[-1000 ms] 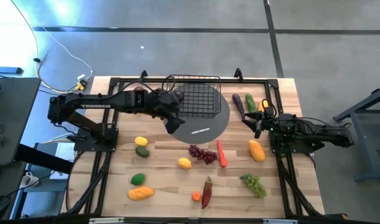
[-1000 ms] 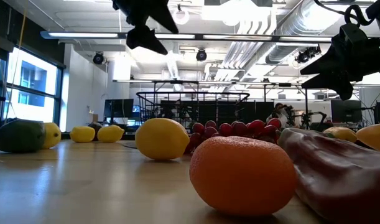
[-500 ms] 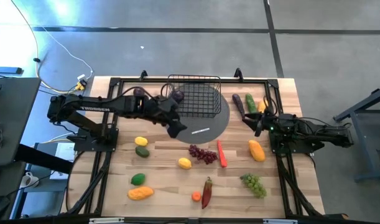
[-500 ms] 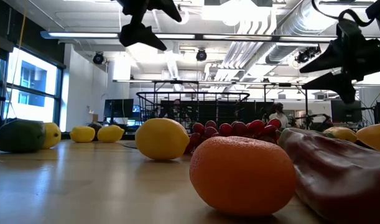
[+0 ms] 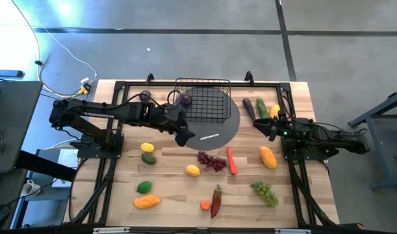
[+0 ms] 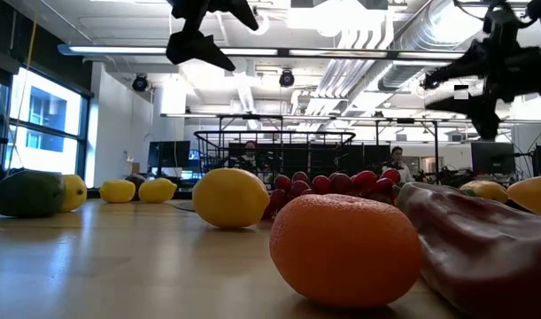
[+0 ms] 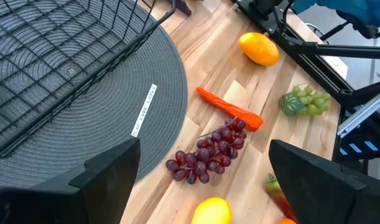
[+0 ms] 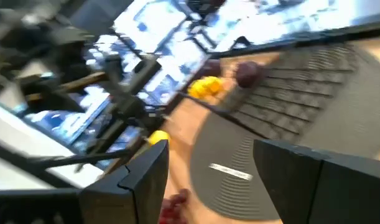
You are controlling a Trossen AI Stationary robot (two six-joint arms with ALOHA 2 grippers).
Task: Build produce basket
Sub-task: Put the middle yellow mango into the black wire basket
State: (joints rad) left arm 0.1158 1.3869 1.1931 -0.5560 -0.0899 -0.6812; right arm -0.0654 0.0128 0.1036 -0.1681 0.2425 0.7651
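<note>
The black wire basket stands on a round grey mat at the table's far middle, with a purple plum inside. My left gripper hangs open and empty above the mat's left edge, just near of the basket; in its wrist view purple grapes and a carrot lie below. My right gripper stands open and empty at the table's right, held high and level. Other produce lies scattered on the wood: lemon, mango, green grapes, red pepper.
A cucumber and a purple vegetable lie by the right arm's base. A lemon, green fruits and an orange-yellow fruit lie at the near left. A second plum sits left of the basket. A small orange lies nearest the low camera.
My left gripper has swung a little toward the table's near edge, away from the basket, and has rolled about its own axis, staying open. My right gripper has rolled at the wrist without leaving its place. No produce has moved.
</note>
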